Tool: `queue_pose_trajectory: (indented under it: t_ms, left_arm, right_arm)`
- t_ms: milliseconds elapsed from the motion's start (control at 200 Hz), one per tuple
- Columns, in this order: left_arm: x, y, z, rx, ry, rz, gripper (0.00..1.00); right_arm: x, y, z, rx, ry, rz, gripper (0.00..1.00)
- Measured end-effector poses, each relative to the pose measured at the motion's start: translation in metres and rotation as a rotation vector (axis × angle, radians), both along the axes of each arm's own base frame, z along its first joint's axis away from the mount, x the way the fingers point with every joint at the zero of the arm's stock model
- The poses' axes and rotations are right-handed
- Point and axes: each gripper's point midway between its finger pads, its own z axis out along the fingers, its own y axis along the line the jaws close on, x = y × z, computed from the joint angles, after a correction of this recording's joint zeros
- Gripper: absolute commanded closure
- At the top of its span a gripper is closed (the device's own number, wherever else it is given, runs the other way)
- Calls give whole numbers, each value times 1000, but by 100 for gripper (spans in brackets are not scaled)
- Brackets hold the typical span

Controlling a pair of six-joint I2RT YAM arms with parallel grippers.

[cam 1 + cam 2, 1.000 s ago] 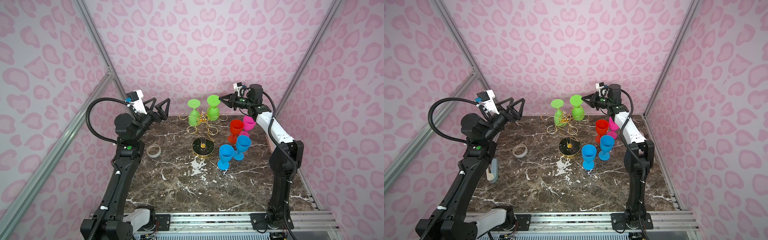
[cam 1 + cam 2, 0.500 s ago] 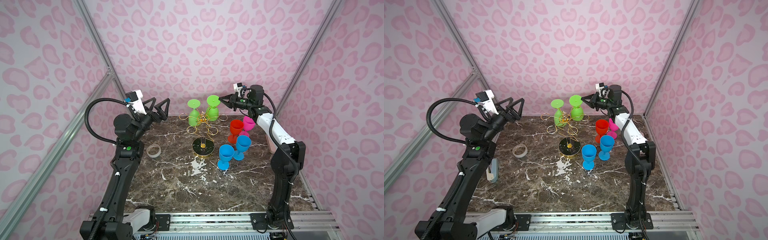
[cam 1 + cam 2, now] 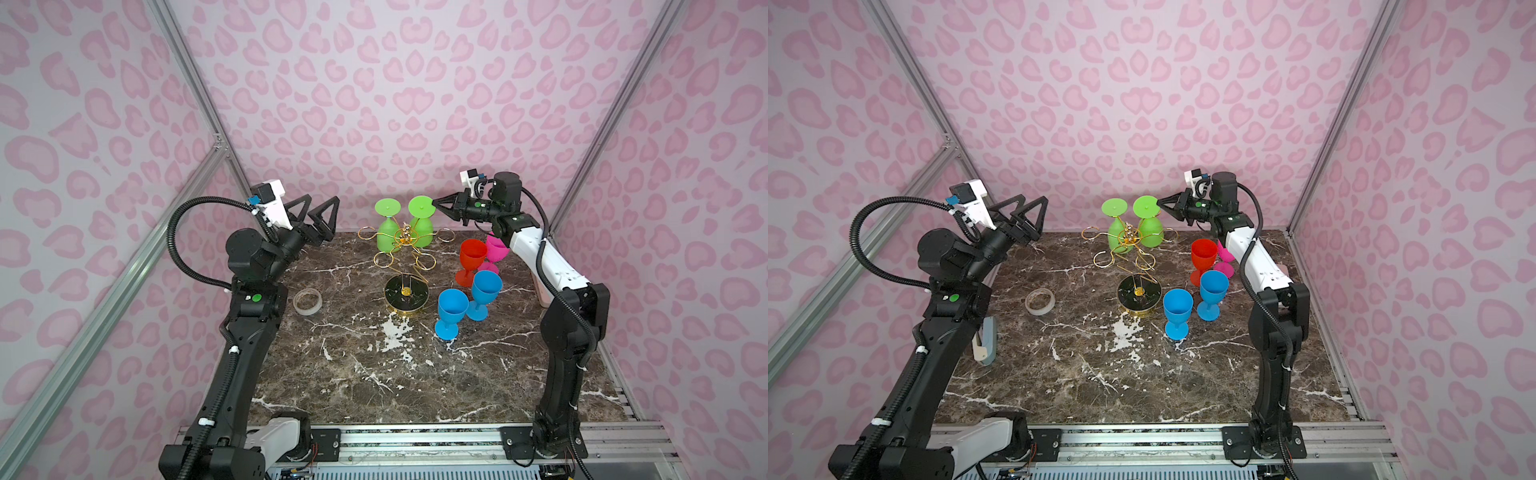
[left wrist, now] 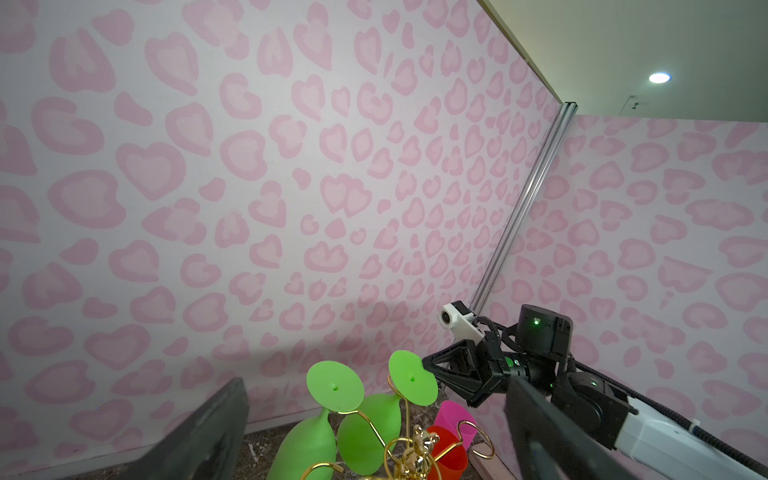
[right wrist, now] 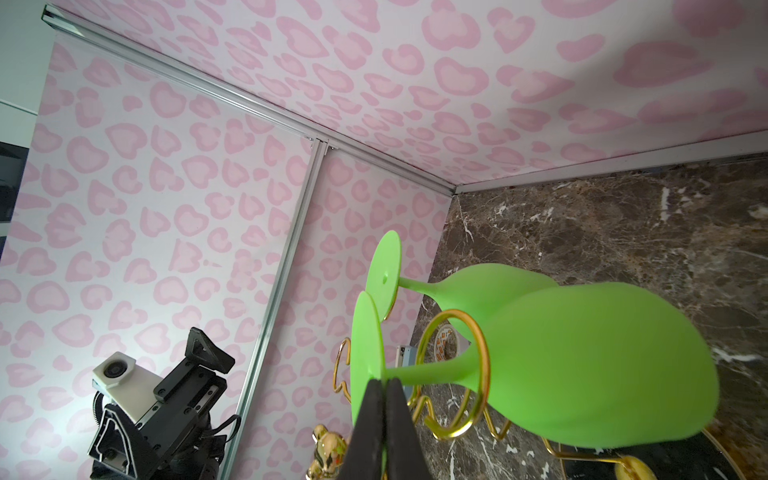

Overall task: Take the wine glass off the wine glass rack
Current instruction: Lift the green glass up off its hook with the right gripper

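The wine glass rack [image 3: 406, 293] [image 3: 1139, 293], gold wire on a round black base, stands mid-table. Two green wine glasses hang upside-down on its far arms in both top views. My right gripper [image 3: 434, 203] [image 3: 1158, 202] [image 5: 384, 384] is shut on the rim of the right wine glass's [image 3: 422, 226] [image 3: 1150, 235] [image 5: 582, 365] round foot; its stem still sits in a gold loop. The other green glass [image 3: 386, 235] [image 5: 490, 282] hangs beside it. My left gripper [image 3: 320, 203] [image 3: 1032, 203] [image 4: 376, 384] is open and empty, raised left of the rack.
Upright on the table right of the rack are a red glass [image 3: 471, 257], a pink glass [image 3: 496, 249] and two blue glasses [image 3: 451, 311]. A tape roll [image 3: 307, 301] lies left of the rack. A white-blue tool [image 3: 986, 338] lies by my left arm. The back wall is close behind the rack.
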Motion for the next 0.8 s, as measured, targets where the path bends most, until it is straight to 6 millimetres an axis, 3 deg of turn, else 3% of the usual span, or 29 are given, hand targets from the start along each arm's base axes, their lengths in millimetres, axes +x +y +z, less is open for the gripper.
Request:
queue_pose_trajectory:
  t_ms: [230,540,800]
  left_arm:
    - [0,0,0,0,0,0,3]
    - [-1,-1,0,2,0,-7,3]
    - [-1,-1,0,-1,2,-8,3]
  right_arm:
    - [-13,-4,5,-21,-7,0,100]
    - [-17,-17,-5,-37,10,-30,100]
    - [-17,-34,-2,-28,-7,-64,100]
